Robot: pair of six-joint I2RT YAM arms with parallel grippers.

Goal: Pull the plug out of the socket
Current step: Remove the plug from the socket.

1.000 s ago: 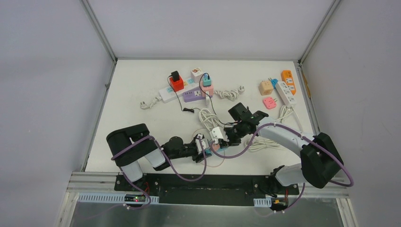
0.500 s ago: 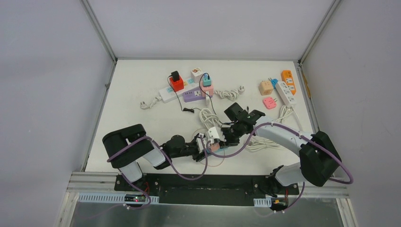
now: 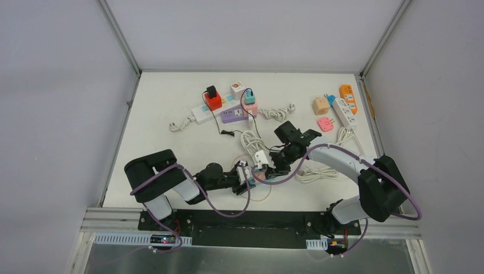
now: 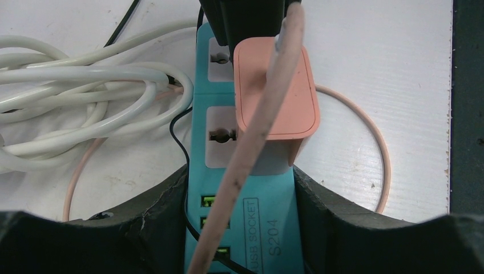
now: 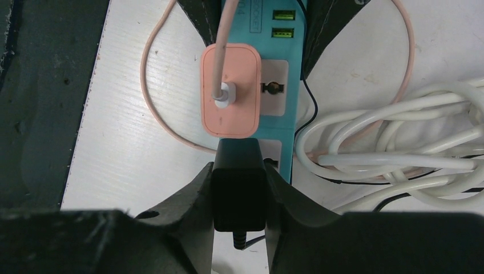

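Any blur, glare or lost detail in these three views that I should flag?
Top external: even, soft light, no glare on the table, everything small. Left wrist: teal power strip sharp, print readable; left fingers dark. Right wrist: pink adapter crisp; black plug too dark for detail; right fingers soft-edged.

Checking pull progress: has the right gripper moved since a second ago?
No: the right gripper is in about the same place, near the white cable coil.

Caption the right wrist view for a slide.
Right gripper clamps black plug on teal strip beside pink charger; left gripper holds the strip.
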